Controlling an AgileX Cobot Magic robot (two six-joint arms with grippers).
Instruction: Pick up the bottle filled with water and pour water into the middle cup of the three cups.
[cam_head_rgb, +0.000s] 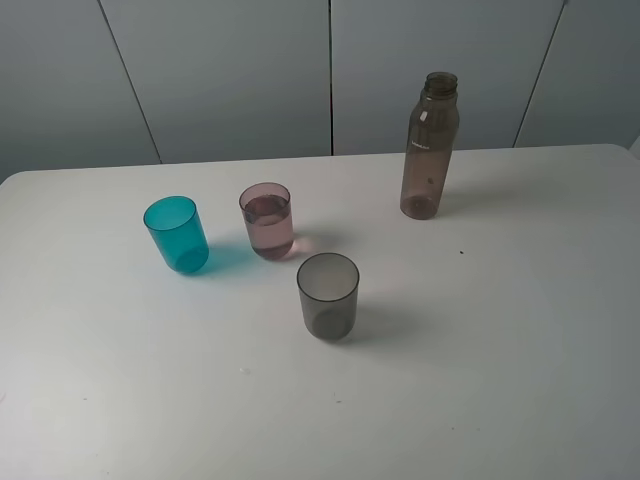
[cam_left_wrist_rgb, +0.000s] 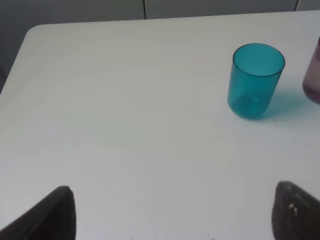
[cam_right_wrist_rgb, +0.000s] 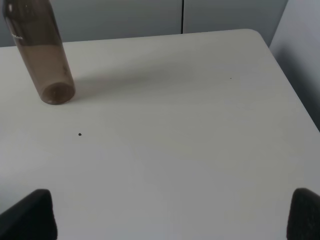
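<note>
The smoky-brown bottle (cam_head_rgb: 430, 148) stands upright, uncapped, at the back right of the white table (cam_head_rgb: 520, 330); it also shows in the right wrist view (cam_right_wrist_rgb: 42, 55). The pinkish-mauve middle cup (cam_head_rgb: 267, 221) holds water. The teal-blue cup (cam_head_rgb: 176, 234) stands to its left and the smoky-grey cup (cam_head_rgb: 328, 296) in front to its right. The left wrist view shows the teal cup (cam_left_wrist_rgb: 255, 80) and the mauve cup's edge (cam_left_wrist_rgb: 312, 75). My left gripper (cam_left_wrist_rgb: 172, 212) and right gripper (cam_right_wrist_rgb: 172, 215) are open and empty, low over the table. Neither arm shows in the exterior view.
Grey wall panels (cam_head_rgb: 330, 70) run behind the table's far edge. The table's right edge (cam_right_wrist_rgb: 290, 85) shows in the right wrist view, its left corner (cam_left_wrist_rgb: 30, 35) in the left wrist view. A small dark speck (cam_head_rgb: 461, 252) lies near the bottle.
</note>
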